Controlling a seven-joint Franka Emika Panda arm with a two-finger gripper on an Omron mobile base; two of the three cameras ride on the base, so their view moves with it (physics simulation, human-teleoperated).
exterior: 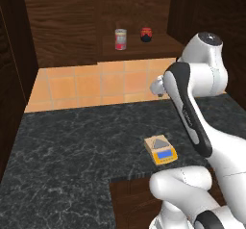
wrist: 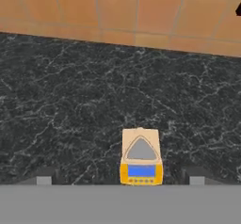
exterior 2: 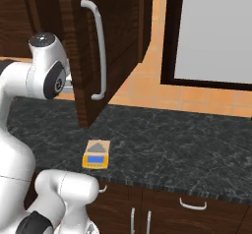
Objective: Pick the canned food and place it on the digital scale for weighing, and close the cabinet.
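The canned food (exterior: pixel 120 39) stands upright on the shelf inside the open cabinet (exterior: pixel 144 50), left of a small red-and-black jar (exterior: pixel 146 34). The cabinet door (exterior 2: pixel 81 56) hangs open over the counter, its long silver bar handle (exterior 2: pixel 101 51) facing me. The digital scale (exterior: pixel 161 149) (exterior 2: pixel 96 154) lies flat on the dark counter with nothing on its plate. In the hand view my gripper (wrist: pixel 120 177) hovers above the scale (wrist: pixel 141 157), open, with both fingertips (wrist: pixel 44 177) set wide apart and nothing between them. It is well below and in front of the can.
The black marble counter (exterior: pixel 72 141) runs along an orange tiled wall (exterior: pixel 96 83). A dark-framed grey panel (exterior 2: pixel 216 31) sits right of the cabinet. Lower drawers with silver handles (exterior 2: pixel 193 206) lie under the counter's front edge. My own arm (exterior: pixel 192 112) blocks the counter's right side.
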